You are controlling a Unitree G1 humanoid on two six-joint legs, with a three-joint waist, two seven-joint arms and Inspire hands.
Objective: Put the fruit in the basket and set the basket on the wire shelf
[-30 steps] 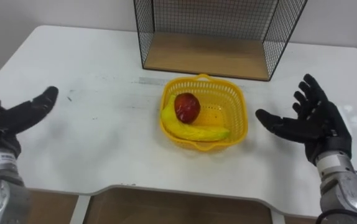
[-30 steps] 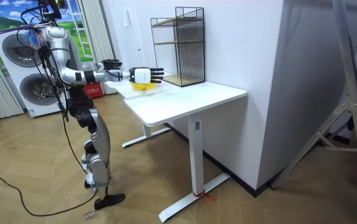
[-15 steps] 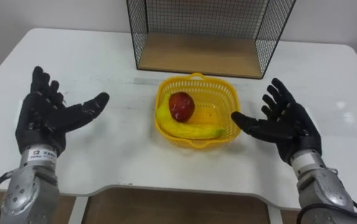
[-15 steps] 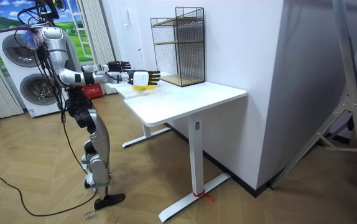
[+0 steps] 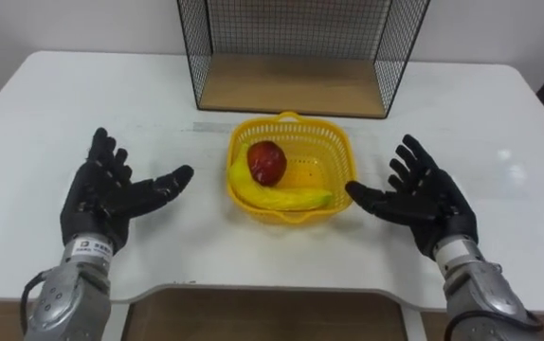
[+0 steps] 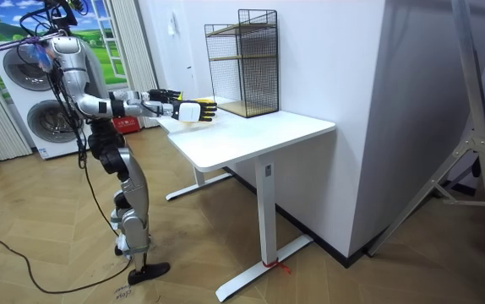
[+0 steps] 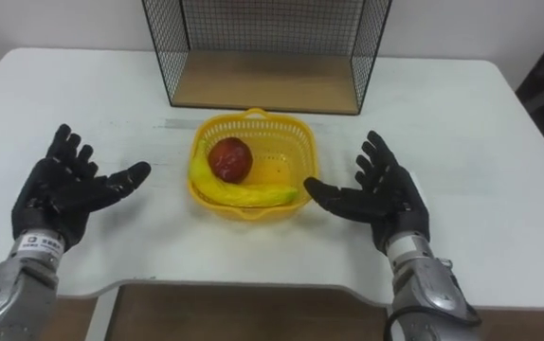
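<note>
Left hand (image 5: 111, 199) and right hand (image 5: 422, 201) spread, palms inward.

Nothing legible stands anywhere in these views. Low in the left of the frame, on the wrist below the left hand (image 5: 111, 194), a small white label (image 5: 90, 249) appears to carry dark print, too small to make out.

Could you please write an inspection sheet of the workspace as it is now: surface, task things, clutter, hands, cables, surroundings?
Surface: white table, robot standing at its edge.
Job's things: yellow basket on the table before the wire shelf; apple and banana inside it.
Clutter: nothing seen.
Hands: left hand open, left of the basket, apart; right hand open, thumb near its rim.
Cables: nothing seen on the table.
Surroundings: washing machines behind the robot, wooden floor.
</note>
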